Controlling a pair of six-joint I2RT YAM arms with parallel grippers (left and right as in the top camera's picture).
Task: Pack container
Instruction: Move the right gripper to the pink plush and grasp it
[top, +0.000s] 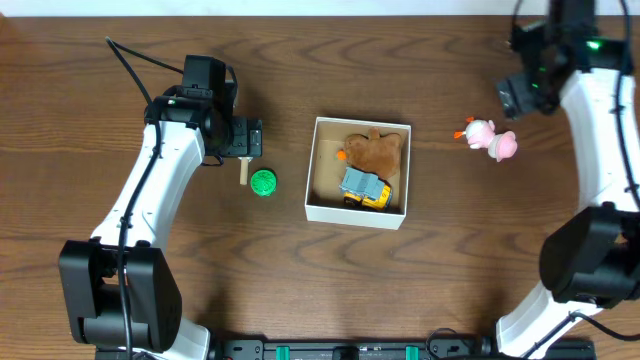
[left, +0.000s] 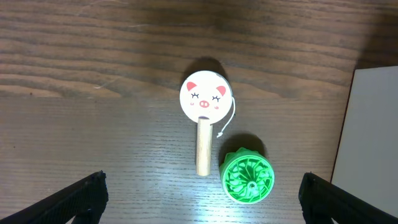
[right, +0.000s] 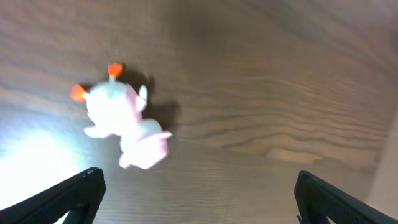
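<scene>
The container (top: 354, 212), a low-walled white square box with a brown inside, sits flat at the middle of the counter (top: 450, 270). Its white wall also shows at the right edge of the left wrist view (left: 373, 137). Inside it, a brown plush toy (top: 378, 150) lies against the far wall. A yellow and grey toy truck (top: 365, 188) lies just on the near side of the plush, toward the near right corner. The left part of the box floor is bare cardboard. Left of the container, apart from it, lies a pig-faced disc on a wooden handle (left: 203, 118), with the handle pointing toward the near side. A round green ridged toy (left: 247, 177) sits just beside the handle's near end, on the container's side. The left hand (left: 200, 198) hangs above this pair with its fingers spread wide and nothing between them. In the overhead view it covers the disc, leaving only the handle visible. Right of the container and toward the far side, a small pink and white figure with two orange tips (top: 490, 138) lies on the counter, well clear of the box. In the right wrist view the figure is blurred (right: 121, 127). The right hand (right: 199, 194) is above the counter just to the right of that figure, its fingers likewise wide apart and gripping nothing.
</scene>
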